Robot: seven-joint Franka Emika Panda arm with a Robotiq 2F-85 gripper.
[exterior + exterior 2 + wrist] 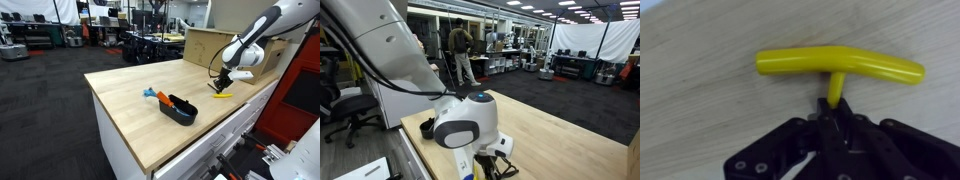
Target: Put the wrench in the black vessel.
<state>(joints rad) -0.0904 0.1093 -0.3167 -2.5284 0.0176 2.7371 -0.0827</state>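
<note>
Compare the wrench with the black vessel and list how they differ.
Colour: the wrench has a bright yellow handle, while the black vessel is glossy black.
Shape: the wrench is a slim T-shaped tool, and the vessel is a low, rounded bowl.
Place: the wrench lies right at the gripper, whereas the vessel stands well apart from it, with a blue-and-orange object sticking out of it.
Shared: both sit on the wooden table.

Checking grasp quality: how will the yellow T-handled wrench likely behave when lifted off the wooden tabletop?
The yellow T-handled wrench looks rigid, so it probably won't flex. Its smooth rounded handle may swivel if the gripper pinches only the thin stem. Lying flat on the wooden tabletop, its T shape likely stops rolling.
</note>
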